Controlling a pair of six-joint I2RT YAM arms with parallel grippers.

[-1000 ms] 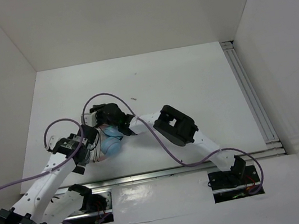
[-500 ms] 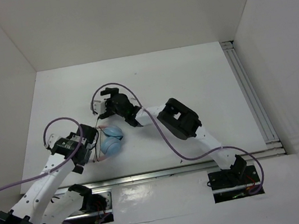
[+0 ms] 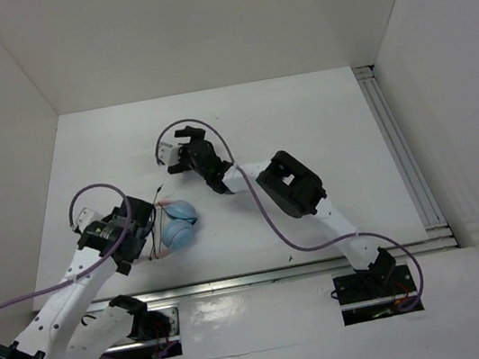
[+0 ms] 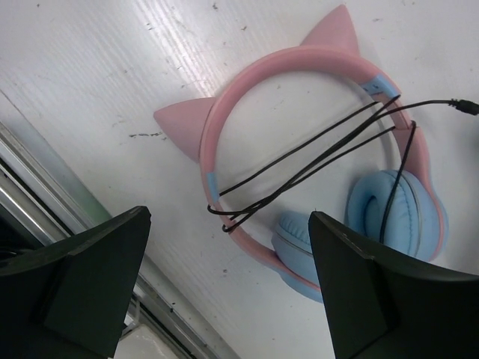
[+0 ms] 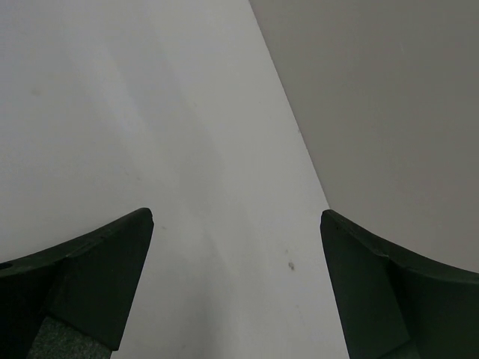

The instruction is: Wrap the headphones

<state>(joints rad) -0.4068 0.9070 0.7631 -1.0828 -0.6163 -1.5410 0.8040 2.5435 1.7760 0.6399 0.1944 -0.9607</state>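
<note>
The headphones [image 3: 178, 225] are being wrapped, seemingly nearly done: cord [image 4: 314, 153] looped across the headband [image 4: 213, 146], plug [image 4: 465, 106] loose; left gripper [image 4: 228, 218] and right gripper [image 5: 236, 217] are being held open, empty.

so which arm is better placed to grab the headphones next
Left. The left gripper is open and hangs right over the headphones, with band and cord framed in its wrist view. The right gripper is open too, but sits farther off and its camera shows none of them.

White, scuffed table [image 3: 304, 124] is noted; pink-and-blue cat-ear headphones [image 3: 179, 229] are laid flat on it, left of centre.
</note>
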